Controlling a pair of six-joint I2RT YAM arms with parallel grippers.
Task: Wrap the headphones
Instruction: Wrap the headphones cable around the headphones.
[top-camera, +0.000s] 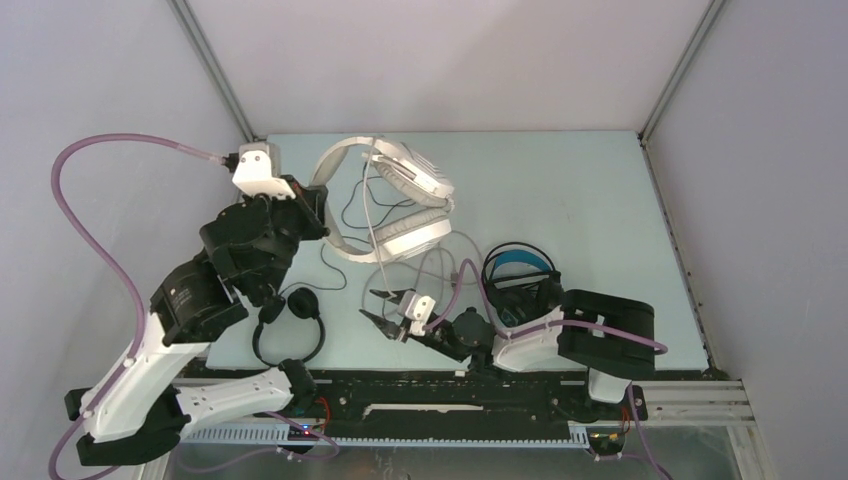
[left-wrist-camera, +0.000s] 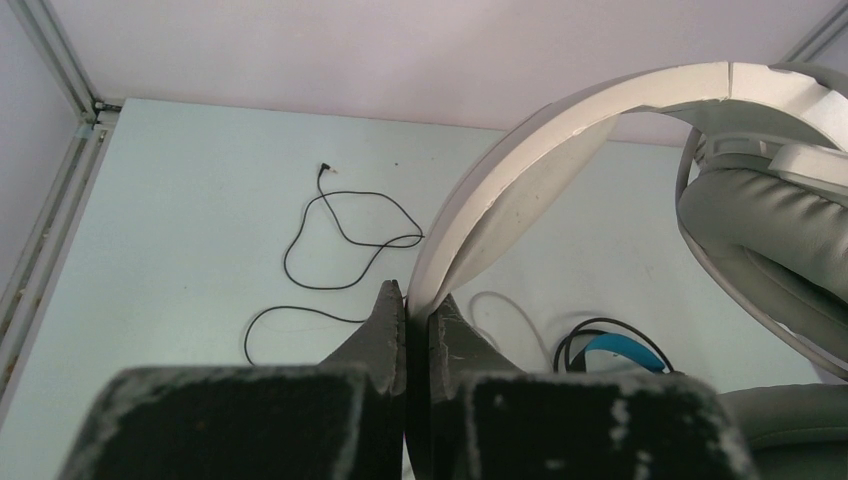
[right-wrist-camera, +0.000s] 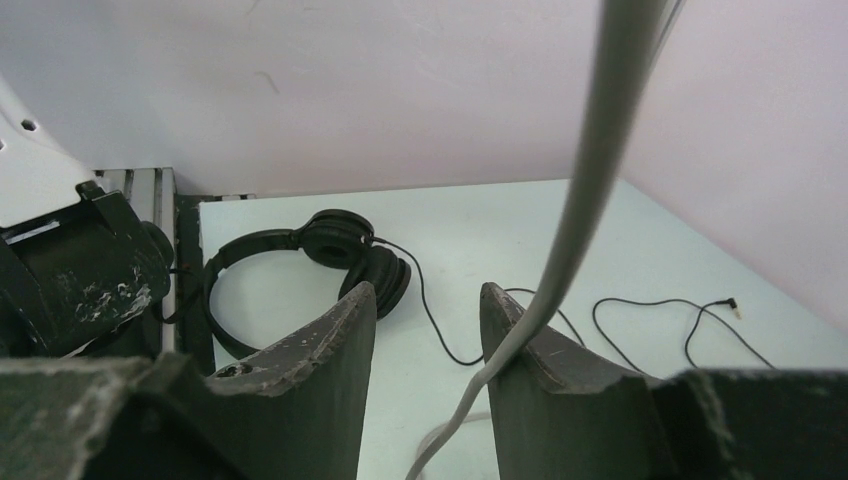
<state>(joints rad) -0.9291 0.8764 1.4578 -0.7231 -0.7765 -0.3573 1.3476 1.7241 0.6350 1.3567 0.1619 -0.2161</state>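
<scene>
My left pincer (left-wrist-camera: 417, 300) clenches the headband (left-wrist-camera: 560, 130) of the large white-grey padded over-ear headphones (top-camera: 412, 235), steadying them near the table (top-camera: 600, 200)'s far edge. My right pincer (right-wrist-camera: 428, 292) stands released, their grey cable (right-wrist-camera: 598, 150) resting against one finger (right-wrist-camera: 540, 370), probably for winding.

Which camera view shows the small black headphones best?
The right wrist view: the small black headphones show near and nearly whole, band and both earcups. The top view shows them smaller, at the table's near left edge. The left wrist view shows only a thin black cable.

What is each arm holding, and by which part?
Left gripper clamps the white headphones by their headband. Right gripper open, holding nothing; grey cable just crosses it.
</scene>
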